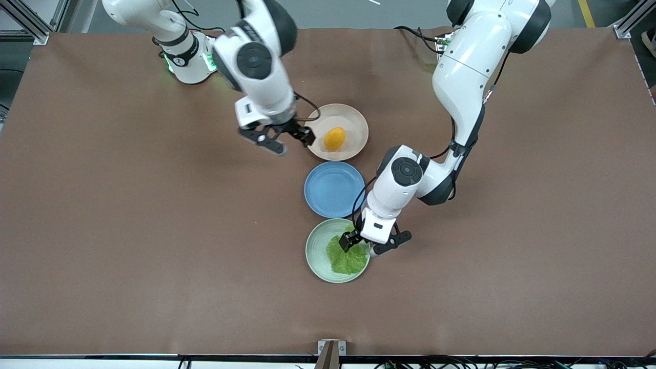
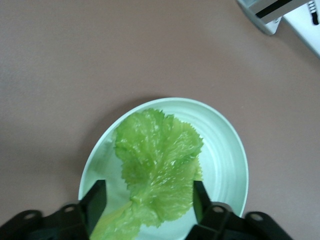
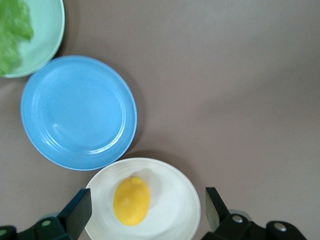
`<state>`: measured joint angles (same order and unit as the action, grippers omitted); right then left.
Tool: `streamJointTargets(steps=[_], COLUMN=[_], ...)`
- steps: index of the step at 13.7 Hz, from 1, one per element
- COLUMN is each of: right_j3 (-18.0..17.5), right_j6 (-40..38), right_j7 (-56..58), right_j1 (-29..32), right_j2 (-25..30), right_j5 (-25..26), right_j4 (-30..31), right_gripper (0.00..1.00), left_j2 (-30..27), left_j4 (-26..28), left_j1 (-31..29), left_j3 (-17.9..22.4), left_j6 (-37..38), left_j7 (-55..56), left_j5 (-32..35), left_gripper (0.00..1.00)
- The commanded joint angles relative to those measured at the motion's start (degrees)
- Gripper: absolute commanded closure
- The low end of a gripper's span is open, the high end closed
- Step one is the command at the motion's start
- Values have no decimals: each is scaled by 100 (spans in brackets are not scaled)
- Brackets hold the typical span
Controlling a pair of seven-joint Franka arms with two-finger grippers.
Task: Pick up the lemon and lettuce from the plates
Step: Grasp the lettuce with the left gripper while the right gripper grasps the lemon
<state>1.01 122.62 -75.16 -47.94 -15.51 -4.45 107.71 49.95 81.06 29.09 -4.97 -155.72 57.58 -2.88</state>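
The lemon [image 1: 334, 139] lies on the beige plate [image 1: 353, 123]. My right gripper [image 1: 289, 141] is open and empty, up over that plate's rim toward the right arm's end. In the right wrist view the lemon [image 3: 132, 201] shows on the plate [image 3: 175, 210] between the open fingers of the gripper [image 3: 146, 200]. The lettuce [image 1: 346, 259] lies on the mint green plate [image 1: 318, 241]. My left gripper [image 1: 373, 245] is open, low over that plate's rim. In the left wrist view its fingers [image 2: 98, 197] straddle the stem end of the leaf [image 2: 157, 160] on the plate [image 2: 225, 160].
An empty blue plate [image 1: 333, 188] sits between the beige and green plates, its rim close to both; it also shows in the right wrist view [image 3: 79, 112]. The three plates form a line down the table's middle on brown tabletop [image 1: 154, 230].
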Motion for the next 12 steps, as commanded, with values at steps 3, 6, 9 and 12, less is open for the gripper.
streamJointTargets(steps=[3, 6, 9, 12], right_j3=[83, 83, 83, 74], right_j6=[824, 1070, 1342, 1501], right_j7=[-1236, -1334, -1588, -1668], right_j1=[-777, -927, -1033, -1121], right_j2=[-1260, -1586, -1771, -1912], right_j5=[734, 902, 893, 867], right_j4=[-417, -453, -453, -444], right_gripper=[0, 0, 0, 0], left_j2=[217, 226, 235, 270], left_j4=[-126, -91, -91, -91], left_j1=[35, 35, 35, 35], left_j3=[31, 31, 31, 31], left_j6=[-353, -354, -354, -354], left_j7=[78, 78, 78, 78], left_j5=[-55, -38, -55, -46], left_gripper=[29, 29, 33, 47])
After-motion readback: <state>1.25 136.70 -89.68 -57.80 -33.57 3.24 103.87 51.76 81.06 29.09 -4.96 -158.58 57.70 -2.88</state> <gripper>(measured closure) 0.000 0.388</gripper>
